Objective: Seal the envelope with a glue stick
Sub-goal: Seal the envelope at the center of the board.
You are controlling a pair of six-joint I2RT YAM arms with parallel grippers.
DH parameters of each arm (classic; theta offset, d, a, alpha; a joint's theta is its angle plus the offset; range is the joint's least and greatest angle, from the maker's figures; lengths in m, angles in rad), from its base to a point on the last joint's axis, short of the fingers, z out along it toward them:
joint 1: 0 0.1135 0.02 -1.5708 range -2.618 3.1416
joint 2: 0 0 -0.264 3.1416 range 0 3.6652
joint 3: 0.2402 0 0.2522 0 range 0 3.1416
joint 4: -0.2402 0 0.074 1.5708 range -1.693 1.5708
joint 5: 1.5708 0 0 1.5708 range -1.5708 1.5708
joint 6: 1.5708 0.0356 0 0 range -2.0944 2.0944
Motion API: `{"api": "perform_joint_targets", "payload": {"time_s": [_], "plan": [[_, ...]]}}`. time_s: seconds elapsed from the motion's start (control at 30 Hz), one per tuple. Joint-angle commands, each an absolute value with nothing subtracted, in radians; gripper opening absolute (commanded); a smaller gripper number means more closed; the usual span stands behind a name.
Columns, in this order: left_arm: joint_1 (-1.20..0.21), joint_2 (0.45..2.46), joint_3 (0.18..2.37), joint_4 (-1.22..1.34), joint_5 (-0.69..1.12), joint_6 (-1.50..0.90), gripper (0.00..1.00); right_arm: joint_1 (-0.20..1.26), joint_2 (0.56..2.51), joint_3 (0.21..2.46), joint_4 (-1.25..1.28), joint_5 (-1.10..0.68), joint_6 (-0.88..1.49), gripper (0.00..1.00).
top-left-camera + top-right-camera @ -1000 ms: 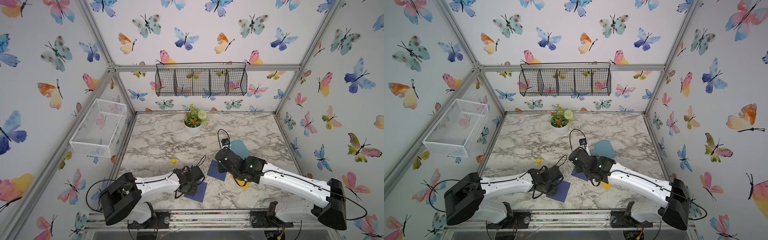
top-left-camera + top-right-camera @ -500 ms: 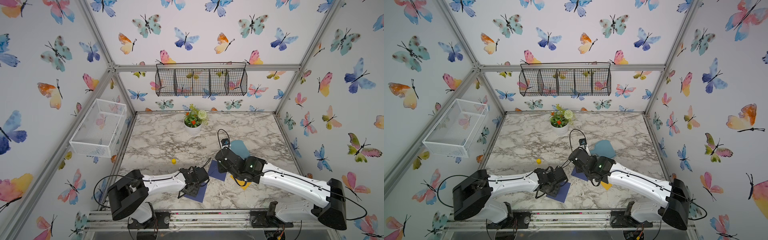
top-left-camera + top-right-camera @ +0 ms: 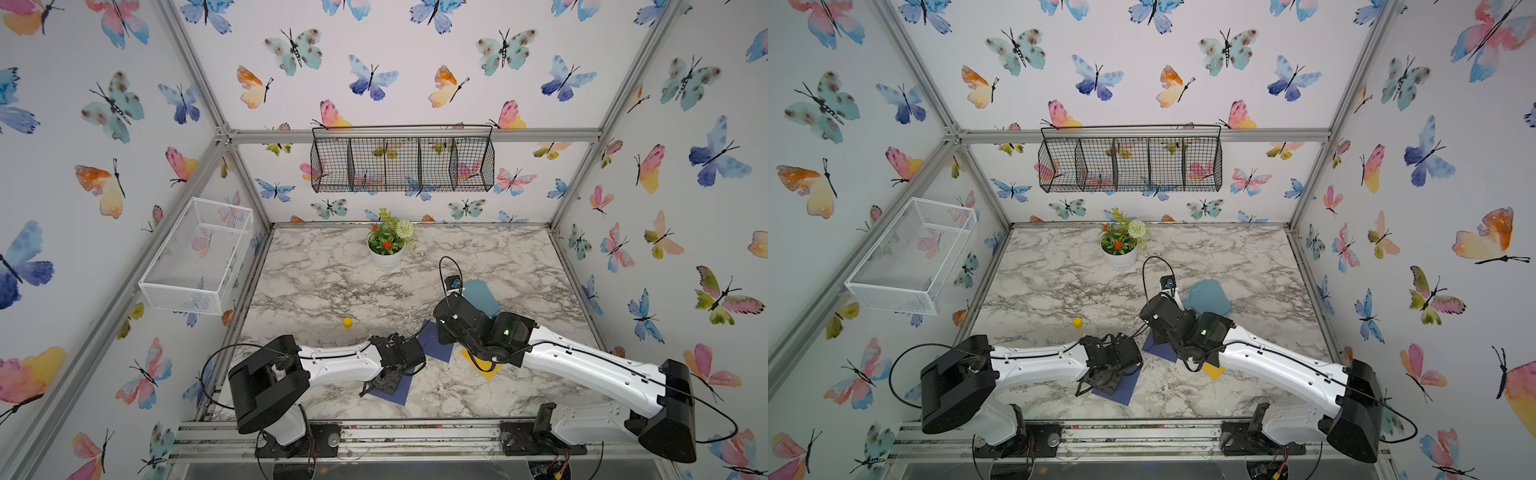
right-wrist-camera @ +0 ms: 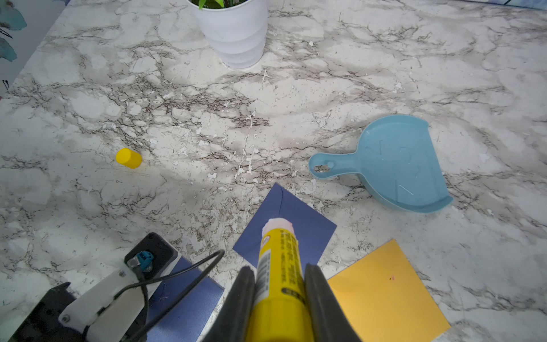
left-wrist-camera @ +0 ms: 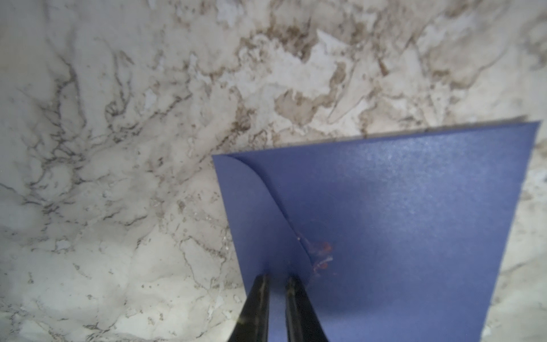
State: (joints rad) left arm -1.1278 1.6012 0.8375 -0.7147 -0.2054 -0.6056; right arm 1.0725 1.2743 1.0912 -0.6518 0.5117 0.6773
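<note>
The glue stick (image 4: 278, 251), clamped in the right gripper (image 4: 279, 268), is pointed toward 11 o'clock; the envelope (image 3: 401, 392) under the slightly parted left gripper (image 5: 276, 278) is seen at 7 o'clock.

Overhead pair — wrist views near table (image 5: 118, 177).

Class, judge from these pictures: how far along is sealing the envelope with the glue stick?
Done: the yellow cap is off; the dark blue envelope has its flap folded down, a smear at its edge. In hand: the right gripper clamps the glue stick, tip bare; the left gripper, jaws slightly apart, is at the flap. Left: likely pressing it firm, recapping.
</note>
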Motion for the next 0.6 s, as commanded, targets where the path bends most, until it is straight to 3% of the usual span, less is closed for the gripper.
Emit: {"api": "perform_joint_targets", "payload": {"time_s": [0.0,0.3,0.57], "plan": [[-1.128,1.664,0.815,-0.674,-0.162,-0.589,0.2,1.068,1.251,1.106,-0.679,0.549,0.673,0.03],[-1.014,1.422,0.893,-0.695,-0.168,-0.519,0.22,1.065,1.239,1.188,-0.685,0.588,0.654,0.03],[-0.783,1.15,0.875,-0.486,0.048,-0.431,0.22,1.014,1.222,1.256,-0.576,0.501,0.613,0.03]]}}
